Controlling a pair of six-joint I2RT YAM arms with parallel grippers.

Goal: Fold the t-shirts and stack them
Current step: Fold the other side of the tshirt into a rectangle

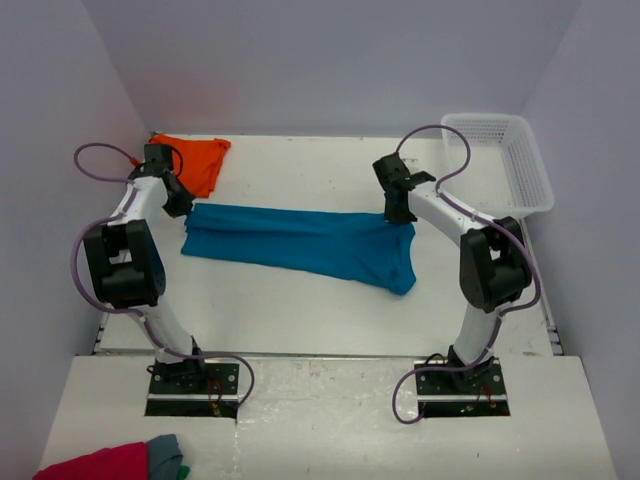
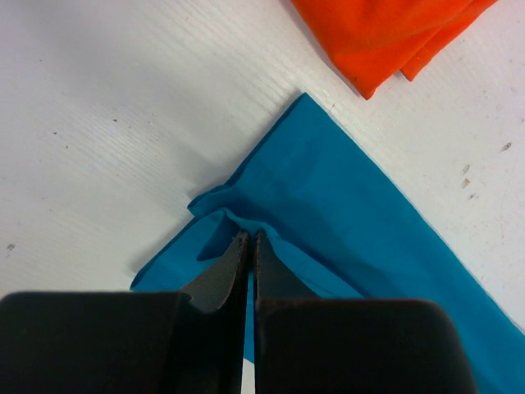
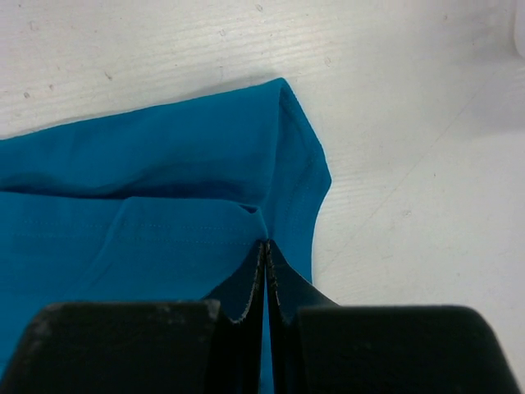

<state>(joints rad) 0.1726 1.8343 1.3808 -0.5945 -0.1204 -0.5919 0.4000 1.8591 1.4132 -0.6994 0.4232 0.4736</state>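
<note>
The teal-blue t-shirt (image 1: pixel 300 240) lay flattened into a long band in the middle of the white table (image 1: pixel 300 320). Its long axis ran from left to right, and the right end sat a little nearer the arm bases than the left. That right end was the broader one, rounded and bunched at its near corner, while the left end was narrower with a straighter edge. The cloth looked soft and matte, with shallow lengthwise creases and a line of stitching visible in the right wrist view. The left gripper (image 2: pixel 248 240) was closed, its dark tapered fingers pinching a small raised fold at the left end of the shirt. The right gripper (image 3: pixel 265 246) was likewise clamped on the fabric at the far corner of the right end, with layered edges gathered at its tips. The orange t-shirt (image 1: pixel 195 160) lay rumpled in the far left corner, its hemmed corners pointing toward the teal one, with a strip of bare, faintly grained tabletop between them. A white mesh basket (image 1: pixel 520 160) stood at the far right. On the near ledge lay a crimson-pink cloth (image 1: pixel 95 465) beside a grey cloth (image 1: pixel 165 452).
</note>
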